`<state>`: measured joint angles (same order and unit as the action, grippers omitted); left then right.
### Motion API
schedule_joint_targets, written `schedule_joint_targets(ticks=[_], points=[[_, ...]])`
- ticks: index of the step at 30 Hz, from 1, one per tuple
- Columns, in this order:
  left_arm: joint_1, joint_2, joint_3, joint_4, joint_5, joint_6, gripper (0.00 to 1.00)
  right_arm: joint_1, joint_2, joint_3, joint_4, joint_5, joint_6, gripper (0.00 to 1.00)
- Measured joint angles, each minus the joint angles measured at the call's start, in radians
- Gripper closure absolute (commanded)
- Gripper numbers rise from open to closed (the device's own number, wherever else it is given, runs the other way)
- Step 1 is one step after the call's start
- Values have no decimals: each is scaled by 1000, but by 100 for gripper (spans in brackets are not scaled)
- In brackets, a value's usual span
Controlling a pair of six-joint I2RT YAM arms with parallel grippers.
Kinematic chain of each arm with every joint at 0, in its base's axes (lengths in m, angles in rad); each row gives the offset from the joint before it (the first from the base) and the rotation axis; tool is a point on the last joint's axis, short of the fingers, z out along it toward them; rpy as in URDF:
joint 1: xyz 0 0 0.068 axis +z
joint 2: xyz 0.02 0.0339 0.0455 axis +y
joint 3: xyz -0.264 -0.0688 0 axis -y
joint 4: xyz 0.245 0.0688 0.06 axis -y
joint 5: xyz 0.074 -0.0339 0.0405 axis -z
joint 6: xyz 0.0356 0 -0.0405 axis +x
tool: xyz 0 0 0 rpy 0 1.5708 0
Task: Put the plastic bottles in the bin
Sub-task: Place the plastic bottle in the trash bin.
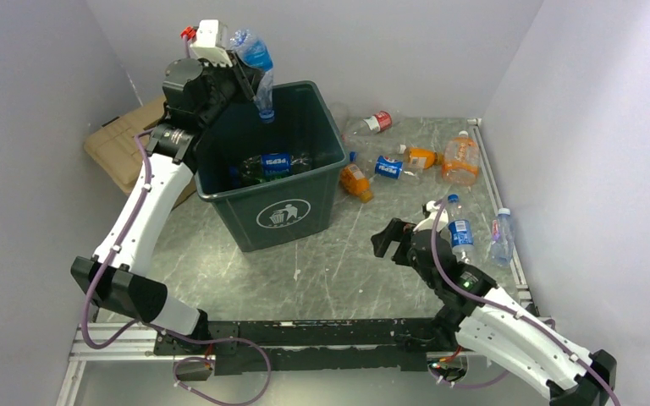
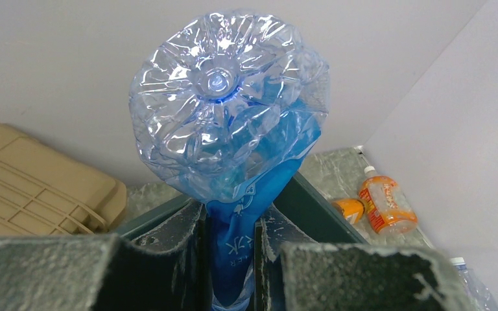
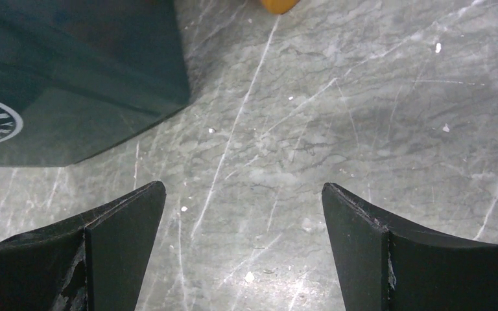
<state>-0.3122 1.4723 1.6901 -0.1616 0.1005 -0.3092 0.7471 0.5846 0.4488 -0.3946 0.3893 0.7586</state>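
One left end effector [image 1: 250, 76] is clenched on one clear bottle [image 1: 256, 57] with a blue label. It holds the bottle cap-down above the 11 o'clock corner of the bin [image 1: 305, 199], with the cap just inside the rim line. In the left wrist view both fingers [image 2: 162, 253] pinch the crumpled blue label, and the bottle's [image 2: 224, 123] ribbed base fills the upper middle.

There is one bin, dark green, with a white logo on its near face. It stands on the bench [image 1: 347, 279] left of centre. Inside it one Pepsi-labelled bottle [image 1: 275, 163] shows plainly. The dark shapes beside that bottle are too murky to count.

Seven bottles lie loose on the bench, spread from 1 to 4 o'clock of the bin:
- one red-labelled clear bottle [image 1: 372, 124]
- one Pepsi bottle [image 1: 387, 167]
- one orange bottle [image 1: 355, 182] just beside the bin's right corner
- one small orange bottle [image 1: 421, 156]
- one large orange bottle [image 1: 460, 161]
- one blue-labelled clear bottle [image 1: 459, 228]
- one clear bottle [image 1: 501, 237] by the right edge

One right end effector [image 1: 393, 237] hangs low over bare bench at 4 o'clock of the bin. It is released, with its jaws spread wide and nothing between them. The right wrist view shows only marbled bench [image 3: 363, 97] between them.

One tan case [image 1: 123, 144] lies at 9 o'clock of the bin.
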Motion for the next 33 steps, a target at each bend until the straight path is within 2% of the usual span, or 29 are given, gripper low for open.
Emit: schedule_joint_targets(ticks=[7, 15, 22, 27, 28, 30, 33], points=[[6, 0, 0, -2, -3, -6, 100, 0, -78, -54, 37, -18, -8, 5], [56, -15, -23, -49, -26, 60, 100, 0, -110, -129, 104, -64, -69, 5], [79, 44, 65, -131, 63, 53, 100, 0, -46, -143, 219, -127, -167, 4], [65, 60, 66, -165, 151, 26, 98, 0, 26, -141, 276, -163, -211, 1], [58, 61, 65, -169, 163, 26, 90, 0, 35, -141, 283, -166, -215, 0], [37, 58, 58, -172, 182, 26, 52, 0, 48, -136, 293, -169, -219, 0], [14, 29, 2, -164, 198, 22, 16, 0, 69, -115, 299, -166, -219, 0]])
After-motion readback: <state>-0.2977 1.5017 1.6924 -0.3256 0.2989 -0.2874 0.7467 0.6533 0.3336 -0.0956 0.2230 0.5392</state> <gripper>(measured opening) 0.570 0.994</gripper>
